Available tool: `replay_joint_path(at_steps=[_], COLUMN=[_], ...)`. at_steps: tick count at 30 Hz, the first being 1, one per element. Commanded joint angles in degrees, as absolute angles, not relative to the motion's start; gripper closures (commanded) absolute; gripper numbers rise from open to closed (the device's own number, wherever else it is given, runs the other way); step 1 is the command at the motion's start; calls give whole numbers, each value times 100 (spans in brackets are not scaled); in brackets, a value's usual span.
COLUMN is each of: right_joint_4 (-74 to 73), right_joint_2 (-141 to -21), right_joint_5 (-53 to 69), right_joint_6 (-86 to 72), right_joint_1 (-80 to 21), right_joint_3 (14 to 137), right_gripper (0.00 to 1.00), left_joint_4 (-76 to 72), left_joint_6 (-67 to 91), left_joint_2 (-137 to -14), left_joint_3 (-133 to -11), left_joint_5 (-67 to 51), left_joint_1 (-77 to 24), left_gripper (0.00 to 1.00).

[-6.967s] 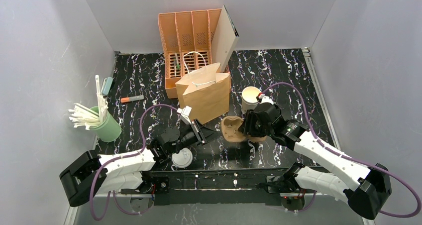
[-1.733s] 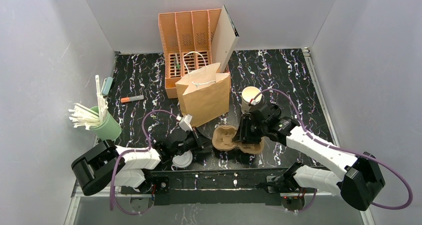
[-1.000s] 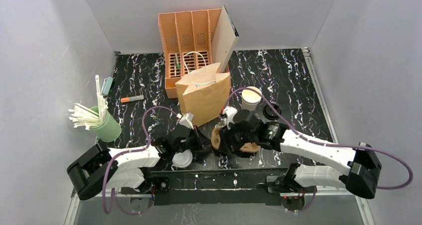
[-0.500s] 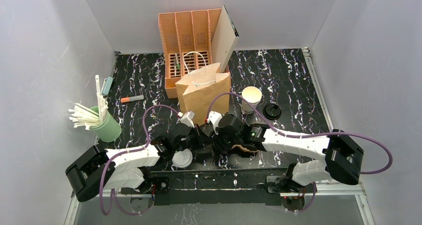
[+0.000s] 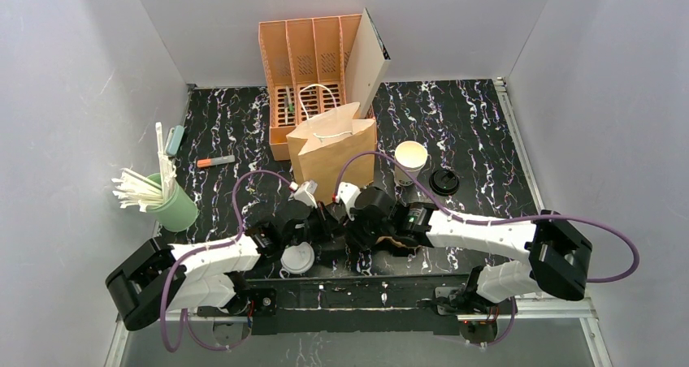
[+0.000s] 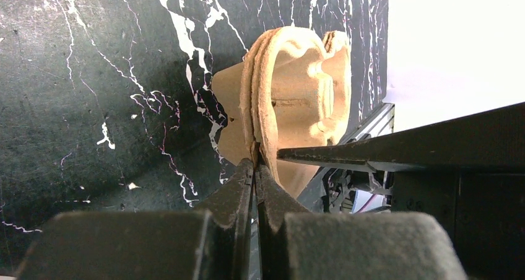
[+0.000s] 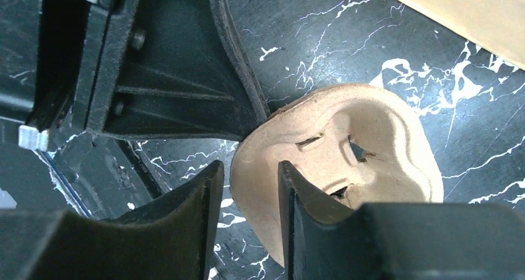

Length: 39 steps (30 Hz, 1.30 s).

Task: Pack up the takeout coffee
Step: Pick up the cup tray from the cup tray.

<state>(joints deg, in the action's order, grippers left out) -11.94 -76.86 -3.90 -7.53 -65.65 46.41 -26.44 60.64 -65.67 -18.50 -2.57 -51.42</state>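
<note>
The takeout coffee stands apart: a white paper cup (image 5: 410, 159) with its black lid (image 5: 444, 181) lying flat beside it, right of the brown paper bag (image 5: 333, 154). A brown pulp cup carrier (image 6: 297, 100) (image 7: 347, 150) lies at the table's front, mostly hidden under my right arm in the top view (image 5: 396, 242). My left gripper (image 6: 255, 166) (image 5: 330, 224) is shut on the carrier's thin rim. My right gripper (image 7: 247, 182) (image 5: 356, 230) straddles the same end of the rim, one finger outside and one over the pocket, with a gap showing.
A flat white lid (image 5: 297, 258) lies under my left arm. A green cup of straws (image 5: 172, 206) stands at the left. The orange organiser (image 5: 313, 66) stands behind the bag, and an orange marker (image 5: 215, 161) lies to its left.
My right arm swung left from beside the cup to the carrier's left end, close to the left gripper. The carrier slid a little left. The left gripper closed on the carrier's rim.
</note>
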Motion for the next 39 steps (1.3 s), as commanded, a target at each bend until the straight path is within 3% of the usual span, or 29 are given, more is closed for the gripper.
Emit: replay_joint_path(at_steps=[1,4,9,19,36,39], right_joint_4=[-993,-994,-1085,-686,-824,-624], right_joint_2=[-7804,-7799,-7455,-6151,-6432,-6483], right_joint_5=[-432,-496,-657,-1029,-862,-659], right_joint_6=[-681,-724,-842,-1275,-1519,-1542], right_joint_1=[-6597,-6609,-6610,-6605,-6609,-6609], right_joint_3=[4820,4849,4876,4417,4581,4549], right_gripper=[59,75,85,87,88,88], left_joint_4=[-2521,-2444,-2363,-2675,-2396,-2474], left_joint_6=[6007,5978,5911,5829,5617,5713], left_joint_2=[-6338,-6312,-6321,-6856,-6888,-6865], left_joint_3=[-2030,-2039,-2030,-1667,-1900,-1924], left_joint_5=[-274,-240,-161,77,87,30], left_joint_1=[-5098,-5098,-5098,-5060,-5036,-5036], left_gripper=[100,100,100,100,100,92])
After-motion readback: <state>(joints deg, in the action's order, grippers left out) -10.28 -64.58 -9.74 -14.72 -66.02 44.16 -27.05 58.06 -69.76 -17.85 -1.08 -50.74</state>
